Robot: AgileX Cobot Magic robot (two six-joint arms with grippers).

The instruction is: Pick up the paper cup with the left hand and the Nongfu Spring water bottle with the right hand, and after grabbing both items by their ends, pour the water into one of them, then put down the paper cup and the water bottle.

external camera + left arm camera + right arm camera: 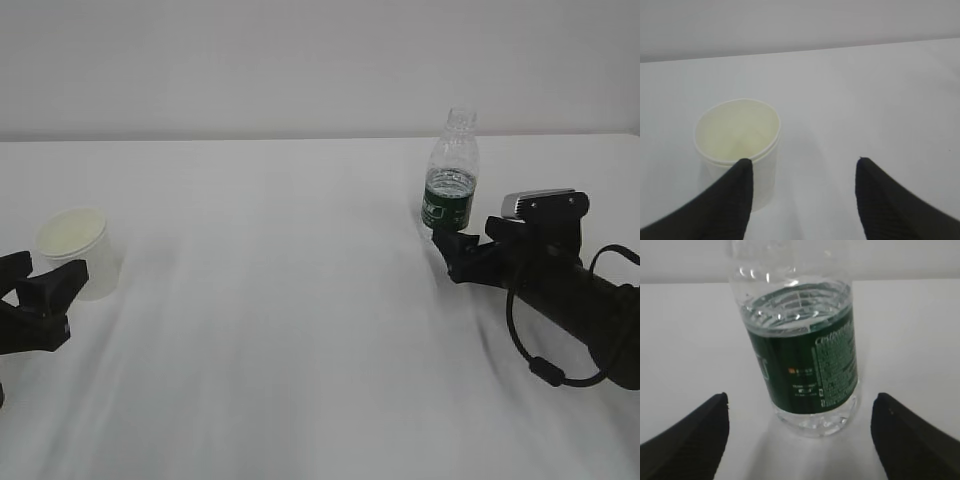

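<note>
The white paper cup [78, 250] stands upright at the table's left, its cream inside showing. My left gripper [35, 278] is raised above the table just in front of it, open and holding nothing. In the left wrist view the cup [737, 142] is left of the gap between the fingers, and the left finger overlaps its front wall; the left gripper [803, 162] faces bare table. The clear bottle [450, 175] with a dark green label stands upright at right, capless. My right gripper [450, 242] is open at its base. In the right wrist view the bottle [805, 355], with water [795, 310] up to the label's top, stands just ahead of the right gripper [801, 396], untouched.
The white table [300, 330] runs back to a pale wall. A black cable [530, 340] loops beside the right arm. Nothing else stands on the table between the cup and the bottle.
</note>
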